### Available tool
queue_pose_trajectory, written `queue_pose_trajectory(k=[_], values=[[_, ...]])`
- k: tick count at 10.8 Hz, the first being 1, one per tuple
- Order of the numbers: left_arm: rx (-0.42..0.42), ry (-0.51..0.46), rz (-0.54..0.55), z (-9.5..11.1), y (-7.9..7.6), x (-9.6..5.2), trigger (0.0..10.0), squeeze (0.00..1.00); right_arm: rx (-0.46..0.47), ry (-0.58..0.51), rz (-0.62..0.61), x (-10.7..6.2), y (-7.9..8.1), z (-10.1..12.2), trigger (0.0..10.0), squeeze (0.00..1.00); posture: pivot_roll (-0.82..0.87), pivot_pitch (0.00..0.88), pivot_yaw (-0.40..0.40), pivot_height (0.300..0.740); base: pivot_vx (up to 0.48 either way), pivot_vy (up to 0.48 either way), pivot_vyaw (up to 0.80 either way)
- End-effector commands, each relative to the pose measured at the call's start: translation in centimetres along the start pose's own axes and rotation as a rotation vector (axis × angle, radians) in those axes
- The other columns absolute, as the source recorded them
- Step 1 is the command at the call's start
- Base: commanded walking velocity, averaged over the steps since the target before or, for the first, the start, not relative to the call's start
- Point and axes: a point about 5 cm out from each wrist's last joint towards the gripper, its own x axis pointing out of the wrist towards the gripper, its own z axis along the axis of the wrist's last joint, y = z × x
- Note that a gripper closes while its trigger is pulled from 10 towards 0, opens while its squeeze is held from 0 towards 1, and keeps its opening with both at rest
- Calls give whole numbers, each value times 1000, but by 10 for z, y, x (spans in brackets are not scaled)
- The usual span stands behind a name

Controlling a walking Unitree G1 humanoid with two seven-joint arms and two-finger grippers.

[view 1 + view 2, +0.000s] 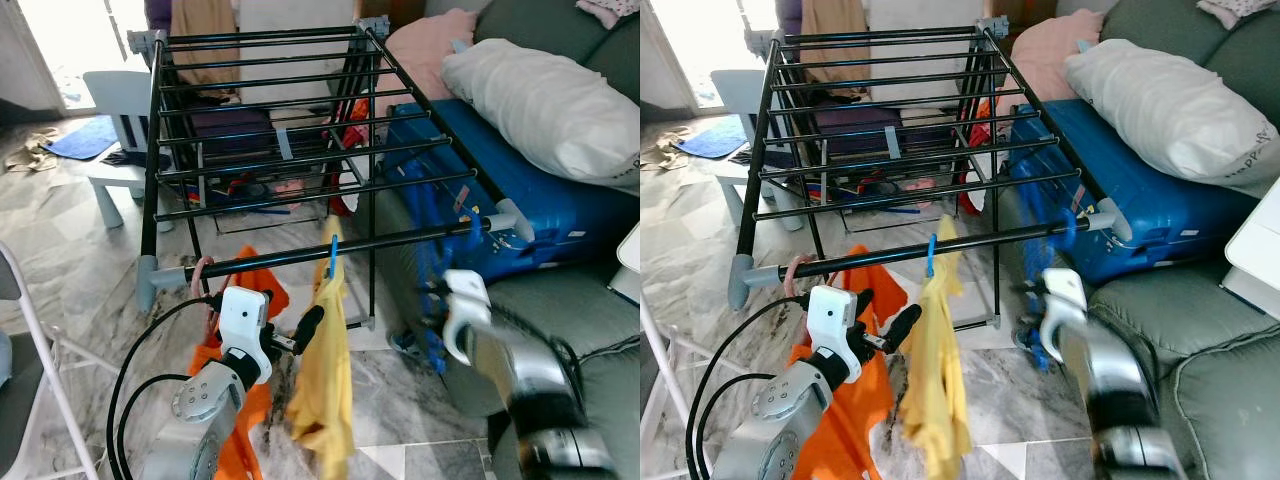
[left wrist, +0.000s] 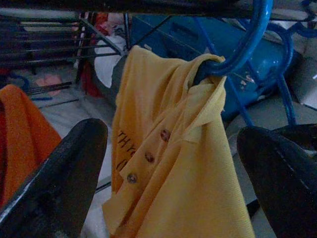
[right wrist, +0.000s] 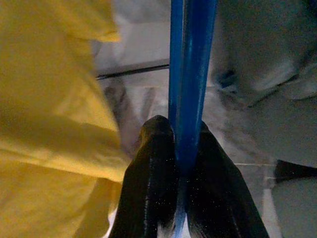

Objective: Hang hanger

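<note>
a humanoid robot stands at the near rail of a black drying rack (image 1: 300, 262), where a yellow shirt (image 1: 322, 385) hangs from a blue hanger hook (image 2: 247, 42) looped over that front bar, beside an orange garment (image 1: 845, 400) near the rack's near left corner. the left claw (image 1: 300, 335) hovers just beside the yellow shirt with its fingers (image 2: 59, 183) spread wide and nothing between them. the right claw (image 3: 181, 163) is pinched tight on a thin blue hanger (image 3: 190, 74), its two black fingertips pressed against either side of the plastic strip. in the head views the blue hanger (image 1: 1045, 300) sits below the rail near the rack's near right corner, in front of a blue suitcase (image 1: 520, 190) and a sofa (image 1: 1180, 330), and its hook is already over the bar. the hanger looks light, stiff and smooth, so it may swivel or slip in a narrow pinch; a hold on the straight shaft just under the hook would likely steer the hook best. the shirt is soft and limp and offers no firm grip.
</note>
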Motion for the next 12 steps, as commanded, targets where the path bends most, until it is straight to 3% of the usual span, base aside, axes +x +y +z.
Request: queue_pose_trajectory(k=[1,3,5,6,7,8,10,12], values=[[9,0,2,3,0,0,10000,0,-3,20,41,1,4,5,10000,0,-108,14,-2,740,0,0,0],[12,10,5,2,0,0,10000,0,20,59,73,3,6,8,10000,0,-106,14,-7,740,0,0,0],[12,24,10,1,1,-1,10000,0,95,123,48,4,-5,-3,10000,0,-107,17,-8,740,0,0,0],[13,28,9,0,1,-1,10000,0,111,135,48,5,-8,-9,10000,678,-108,18,-5,740,0,0,0],[14,31,8,0,1,-1,10000,0,115,144,64,4,-7,-14,10000,1000,-109,18,-3,740,0,0,0],[14,32,7,0,1,-1,10000,0,102,144,57,4,-7,-16,10000,1000,-110,18,-1,740,0,0,0],[18,41,19,0,2,-1,10000,0,-56,78,-21,2,-13,-20,10000,1000,-109,17,-1,740,0,0,0],[33,51,48,-1,4,-1,10000,0,-128,10,-106,-7,-21,-25,10000,1000,-114,20,0,740,0,0,0]])
